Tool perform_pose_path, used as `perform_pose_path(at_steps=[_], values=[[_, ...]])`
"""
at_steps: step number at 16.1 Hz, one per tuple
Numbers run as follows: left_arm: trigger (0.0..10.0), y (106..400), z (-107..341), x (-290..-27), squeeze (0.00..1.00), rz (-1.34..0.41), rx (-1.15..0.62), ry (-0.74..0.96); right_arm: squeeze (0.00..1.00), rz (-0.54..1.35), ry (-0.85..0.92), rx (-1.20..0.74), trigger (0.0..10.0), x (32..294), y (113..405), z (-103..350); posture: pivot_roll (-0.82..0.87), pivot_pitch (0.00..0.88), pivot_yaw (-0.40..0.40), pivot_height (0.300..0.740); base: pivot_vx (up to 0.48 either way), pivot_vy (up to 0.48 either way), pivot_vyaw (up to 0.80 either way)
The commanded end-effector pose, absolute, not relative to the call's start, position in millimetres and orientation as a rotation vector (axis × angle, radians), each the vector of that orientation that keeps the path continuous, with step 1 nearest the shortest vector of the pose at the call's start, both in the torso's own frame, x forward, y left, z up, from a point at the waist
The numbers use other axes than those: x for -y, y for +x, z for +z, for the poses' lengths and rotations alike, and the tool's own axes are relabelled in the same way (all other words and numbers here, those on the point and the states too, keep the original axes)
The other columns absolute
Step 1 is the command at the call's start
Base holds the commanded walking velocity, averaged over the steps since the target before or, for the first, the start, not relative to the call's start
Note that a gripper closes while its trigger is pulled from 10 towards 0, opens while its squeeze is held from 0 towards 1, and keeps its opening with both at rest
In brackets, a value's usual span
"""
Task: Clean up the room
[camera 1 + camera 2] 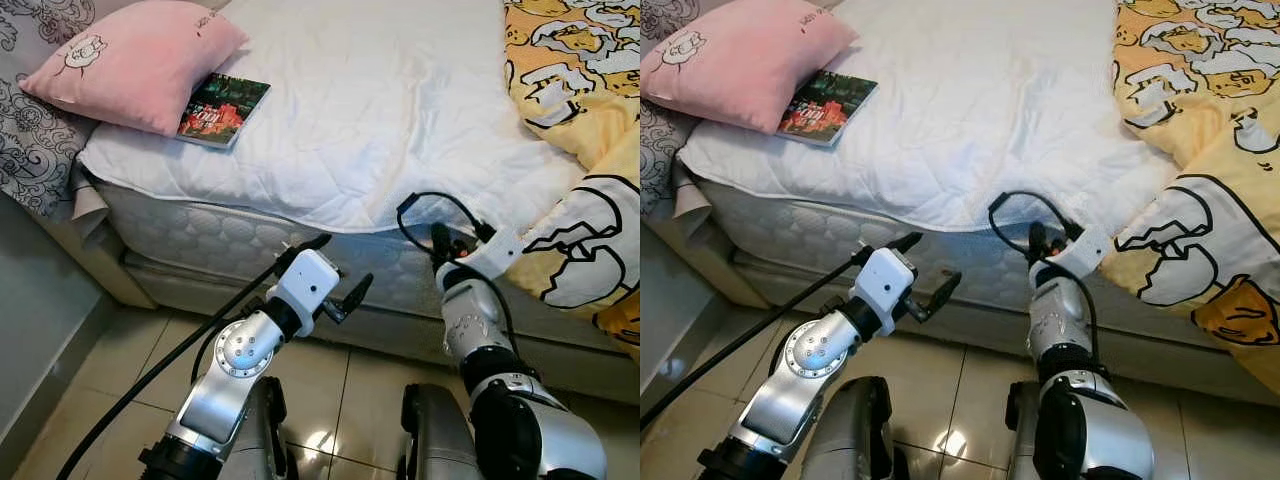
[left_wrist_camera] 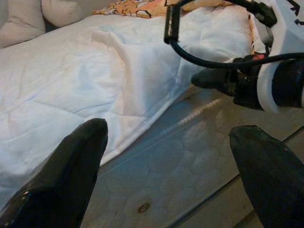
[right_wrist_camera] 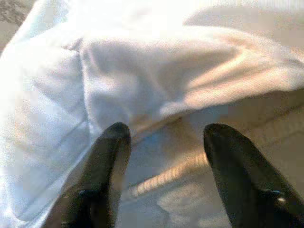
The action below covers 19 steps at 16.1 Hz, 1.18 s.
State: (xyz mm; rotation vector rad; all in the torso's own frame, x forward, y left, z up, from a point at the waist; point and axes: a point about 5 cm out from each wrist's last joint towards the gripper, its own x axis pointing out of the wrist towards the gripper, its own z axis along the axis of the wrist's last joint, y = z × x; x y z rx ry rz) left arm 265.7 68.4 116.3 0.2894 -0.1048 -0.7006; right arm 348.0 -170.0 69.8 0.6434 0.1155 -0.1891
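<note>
The bed (image 1: 400, 90) takes up the upper part of the head views, its white quilted cover (image 1: 380, 120) spread fairly flat with the lower hem hanging loose over the mattress edge. At the upper right of the frame a yellow cartoon-print blanket (image 1: 580, 80) lies bunched and spills over the bed's side toward the floor, not yet straightened. At the upper left a pink pillow (image 1: 135, 60) sits askew on the cover, and just below it a book (image 1: 222, 108) lies touching the pillow's edge, still to be put away. By the look of it, the tidying is at an early stage: blanket, pillow and book all appear unhandled.

Lower centre, the left gripper (image 1: 335, 270) hovers before the mattress side, its two fingers spread wide and empty. To the right of it, the right gripper (image 3: 161, 142) is raised at the cover's hanging hem, fingers parted around nothing, the white fabric just beyond the tips. The tiled floor (image 1: 330, 380) fills the bottom of the frame.
</note>
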Motion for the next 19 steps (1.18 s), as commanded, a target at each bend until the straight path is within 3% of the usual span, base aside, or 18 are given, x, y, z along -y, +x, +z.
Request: perform_pose_path(at_steps=[1,4,5,6,19], values=[[10.0,262.7,117.3,-67.7,0.0,-0.718,0.116,0.308,1.0,-0.169,0.63,-0.073,10.0,165.2,353.5,80.3,0.0,0.053,0.08,0.595,0.0,0.0,0.0],[10.0,262.7,117.1,-67.3,0.0,-0.722,0.118,0.312,1.0,-0.162,0.634,-0.076,10.0,163.8,355.1,81.8,0.0,0.047,0.082,0.595,0.0,0.0,0.0],[10.0,262.4,116.9,-67.4,0.0,-0.724,0.12,0.316,0.91,-0.159,0.637,-0.084,10.0,162.9,356.3,82.3,0.0,0.044,0.082,0.595,0.0,0.0,0.0],[10.0,262.3,116.6,-67.4,0.0,-0.726,0.12,0.319,0.0,-0.163,0.637,-0.087,10.0,163.0,356.7,82.5,0.01,0.043,0.082,0.595,0.0,0.0,0.0],[10.0,259.0,115.5,-68.5,0.0,-0.739,0.121,0.353,0.0,-0.327,0.69,-0.112,10.0,188.6,357.9,81.4,0.02,0.07,0.087,0.595,0.0,0.0,0.0]])
